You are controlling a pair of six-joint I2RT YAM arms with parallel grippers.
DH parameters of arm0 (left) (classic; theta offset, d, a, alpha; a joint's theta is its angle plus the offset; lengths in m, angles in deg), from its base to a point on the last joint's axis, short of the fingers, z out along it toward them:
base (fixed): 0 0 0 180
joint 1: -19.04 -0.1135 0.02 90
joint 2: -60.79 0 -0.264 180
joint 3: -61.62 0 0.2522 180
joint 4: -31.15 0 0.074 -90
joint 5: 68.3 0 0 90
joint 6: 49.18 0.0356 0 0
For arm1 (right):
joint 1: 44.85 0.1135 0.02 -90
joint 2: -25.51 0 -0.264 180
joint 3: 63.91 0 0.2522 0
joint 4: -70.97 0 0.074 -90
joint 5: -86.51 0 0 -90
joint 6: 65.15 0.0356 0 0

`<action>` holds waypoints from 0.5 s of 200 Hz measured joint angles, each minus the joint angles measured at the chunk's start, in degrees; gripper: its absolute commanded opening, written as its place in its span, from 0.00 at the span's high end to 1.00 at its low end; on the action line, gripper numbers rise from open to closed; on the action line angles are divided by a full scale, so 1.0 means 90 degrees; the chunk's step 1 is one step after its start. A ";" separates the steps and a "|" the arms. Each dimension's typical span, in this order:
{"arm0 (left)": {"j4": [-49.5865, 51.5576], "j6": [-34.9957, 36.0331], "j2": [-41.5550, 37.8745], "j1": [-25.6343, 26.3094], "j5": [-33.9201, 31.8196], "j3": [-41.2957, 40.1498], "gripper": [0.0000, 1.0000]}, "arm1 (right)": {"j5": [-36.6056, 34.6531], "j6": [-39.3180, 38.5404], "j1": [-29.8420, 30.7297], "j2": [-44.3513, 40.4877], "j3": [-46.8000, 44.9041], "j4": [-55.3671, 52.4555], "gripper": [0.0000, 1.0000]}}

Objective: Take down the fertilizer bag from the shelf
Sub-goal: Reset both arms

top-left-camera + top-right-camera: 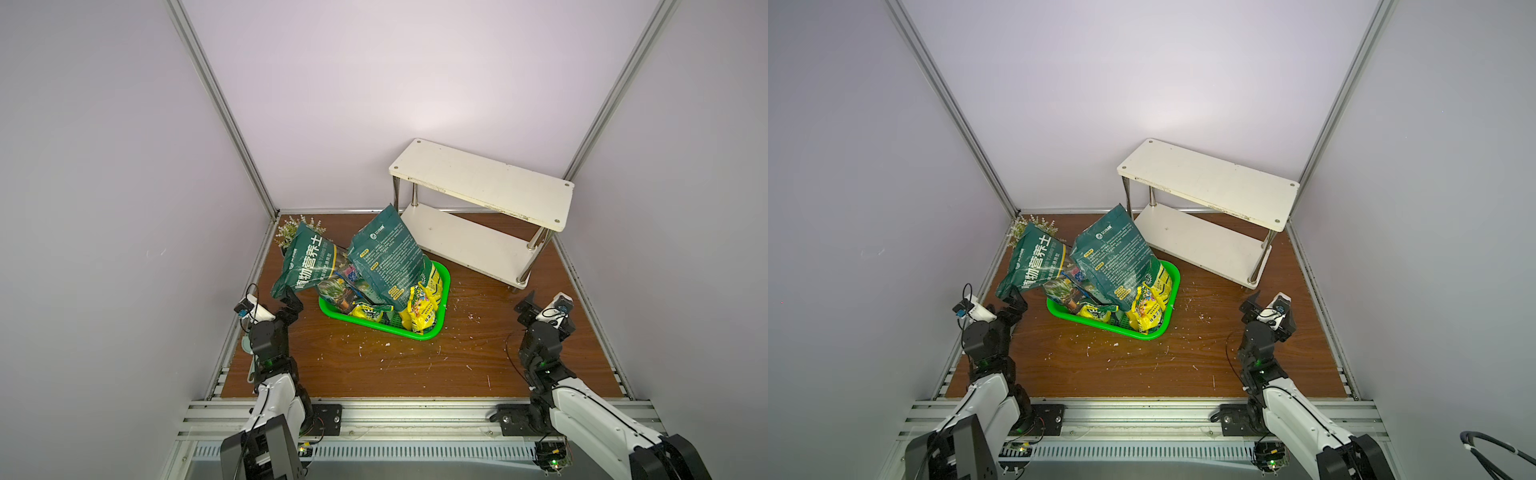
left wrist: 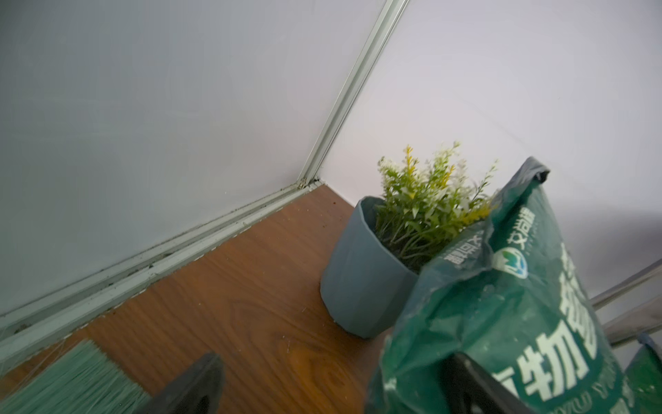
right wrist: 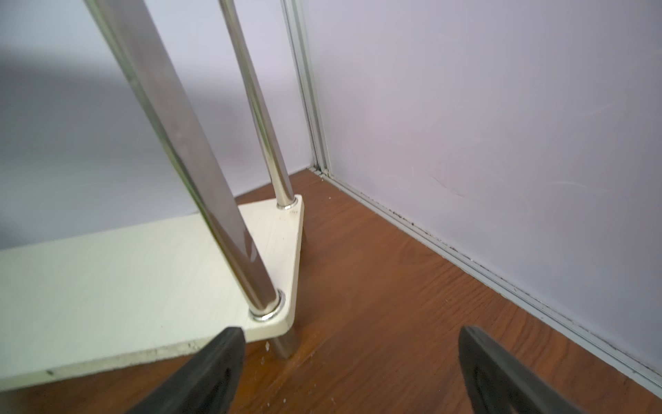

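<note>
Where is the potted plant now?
In both top views the potted plant sits in the far left corner of the table, partly hidden behind the leftmost dark green bag, beyond the left claw.

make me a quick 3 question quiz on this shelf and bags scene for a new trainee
1. True or false: a bag lies on the shelf.
2. What stands in the far left corner, behind the green bag with large white lettering? A potted plant; B bottle; C box.
3. Fill in: the right gripper, empty and beside the shelf, is ___.
Key: 1 false; 2 A; 3 open.
</note>
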 measured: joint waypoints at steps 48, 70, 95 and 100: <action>0.2001 0.0114 -0.4561 0.0092 -0.1559 -0.0046 0.01 | -0.0260 -0.0243 0.0046 0.2696 0.1146 0.0248 0.01; 0.2686 0.0124 -0.4282 0.0175 -0.2492 0.0002 0.01 | -0.0265 -0.0287 0.0019 0.2251 0.0675 0.0641 0.01; 0.2725 0.0226 -0.2820 0.0194 -0.2776 -0.0070 0.01 | -0.0279 -0.0534 -0.0146 0.1940 0.0393 0.0918 0.01; 0.2579 0.0262 -0.2441 0.0199 -0.2754 -0.0070 0.01 | -0.0287 -0.0631 -0.0160 0.1962 0.0396 0.0974 0.01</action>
